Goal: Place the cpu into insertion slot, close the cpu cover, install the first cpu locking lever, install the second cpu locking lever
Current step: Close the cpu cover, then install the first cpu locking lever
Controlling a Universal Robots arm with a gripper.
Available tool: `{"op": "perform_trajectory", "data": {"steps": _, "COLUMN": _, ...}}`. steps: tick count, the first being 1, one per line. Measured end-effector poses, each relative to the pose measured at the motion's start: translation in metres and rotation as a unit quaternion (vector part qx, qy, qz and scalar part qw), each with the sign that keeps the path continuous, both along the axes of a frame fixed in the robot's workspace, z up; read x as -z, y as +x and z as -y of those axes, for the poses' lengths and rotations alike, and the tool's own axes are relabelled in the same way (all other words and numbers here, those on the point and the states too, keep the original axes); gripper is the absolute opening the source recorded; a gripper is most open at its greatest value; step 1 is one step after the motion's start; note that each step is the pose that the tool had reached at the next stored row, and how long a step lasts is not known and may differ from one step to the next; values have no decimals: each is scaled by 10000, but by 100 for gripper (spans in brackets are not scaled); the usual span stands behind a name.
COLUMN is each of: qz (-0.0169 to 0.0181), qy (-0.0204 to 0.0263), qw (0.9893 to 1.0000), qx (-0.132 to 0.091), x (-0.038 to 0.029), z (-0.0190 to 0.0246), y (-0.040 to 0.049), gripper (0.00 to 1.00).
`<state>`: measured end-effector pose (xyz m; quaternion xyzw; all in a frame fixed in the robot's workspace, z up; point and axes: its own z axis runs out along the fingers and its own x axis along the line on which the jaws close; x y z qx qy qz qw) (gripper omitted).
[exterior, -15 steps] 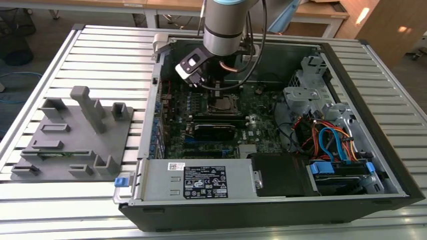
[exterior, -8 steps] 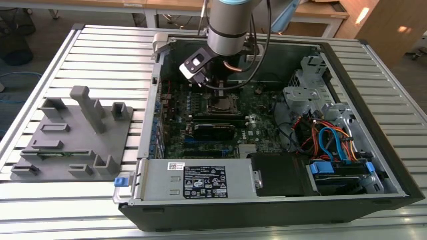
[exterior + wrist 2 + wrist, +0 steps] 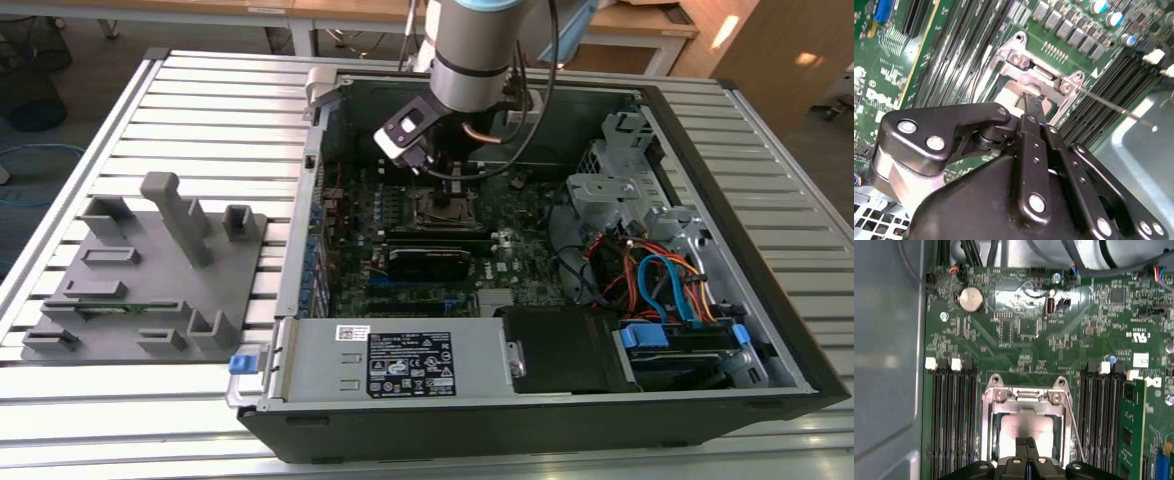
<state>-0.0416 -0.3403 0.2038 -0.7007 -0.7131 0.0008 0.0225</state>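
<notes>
Down inside the open case [image 3: 534, 430], my gripper [image 3: 1027, 444] hangs over the slot [image 3: 443, 212] with its fingers pressed together into a single point, pinching nothing. The tip is on or just above the cpu [image 3: 1026, 427]; I cannot tell which. The cpu lies seated in the slot, its grey top showing through the window of the cover [image 3: 988, 430], which lies flat around it. I judge that the closed tip suits pushing rather than grasping. Beside the cover, a lever [image 3: 1114, 109] sticks out as a thin wire rod, apparently unlatched. Memory slots [image 3: 951, 425] flank the slot on the green board [image 3: 1019, 330]. The case lies on its side on a slatted metal table [image 3: 200, 90], with a grey parts fixture [image 3: 147, 290] next to it. Wooden desks [image 3: 641, 20] stand behind.
</notes>
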Motion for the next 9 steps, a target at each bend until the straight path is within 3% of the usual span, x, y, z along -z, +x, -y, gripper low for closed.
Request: {"op": "perform_trajectory", "data": {"steps": 9, "qz": 0, "qy": 0, "qw": 10000, "qx": 0, "x": -6, "z": 0, "y": 61, "gripper": 10}}
